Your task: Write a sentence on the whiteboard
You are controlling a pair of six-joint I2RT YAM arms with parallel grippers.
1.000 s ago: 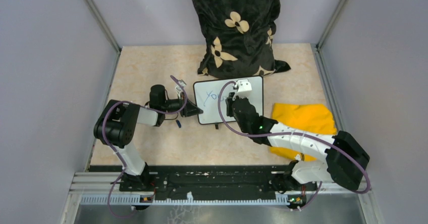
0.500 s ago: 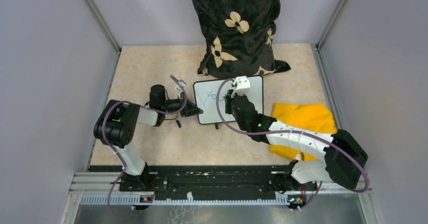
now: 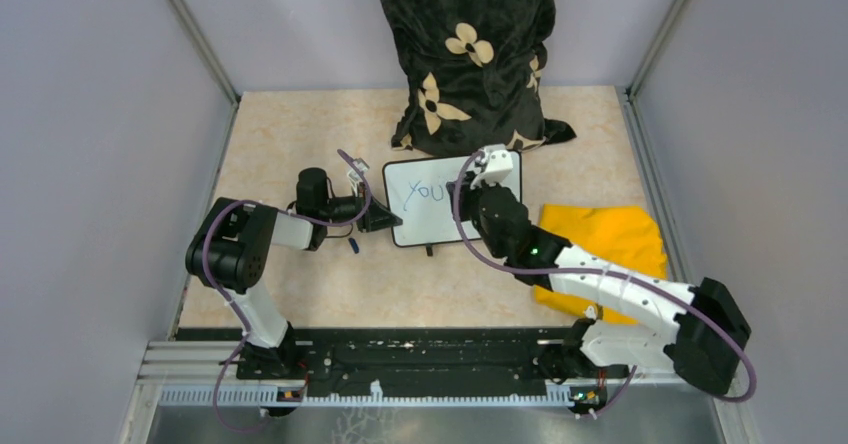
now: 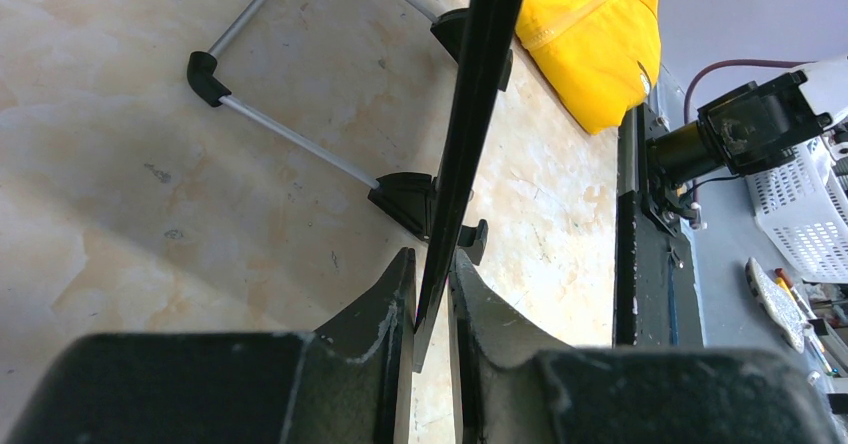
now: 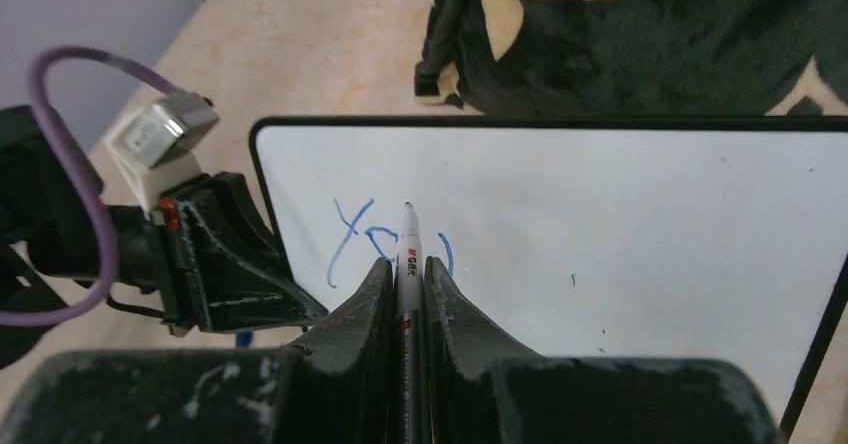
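One whiteboard [image 3: 415, 222] stands near the middle of the table [image 3: 300, 134], a flat white rectangle with a thin black frame and rounded corners. Of the sentence [image 3: 428, 192], one blue handwritten word shows on its upper part: "You".

In the left wrist view the board appears edge-on as a thin black strip. Beside it are two black plastic feet [image 4: 408, 198] and a bent metal rod [image 4: 285, 132] lying on the marbled beige tabletop.

The left gripper [image 4: 432, 272] is at the board's edge on the left arm's side. Its two dark fingers [image 4: 385, 304] are nearly together, pinching the frame between them.

The right gripper [image 5: 405, 269] is in front of the board's face, fingers closed tight on one slim white marker [image 5: 408, 239]. The marker's tip sits at the blue strokes, but whether it touches the surface cannot be told.

One black plush pillow [image 3: 465, 54] with cream flowers rises just behind the board. One crumpled yellow cloth [image 3: 600, 236] lies just beside the board on the right arm's side, partly under that arm.
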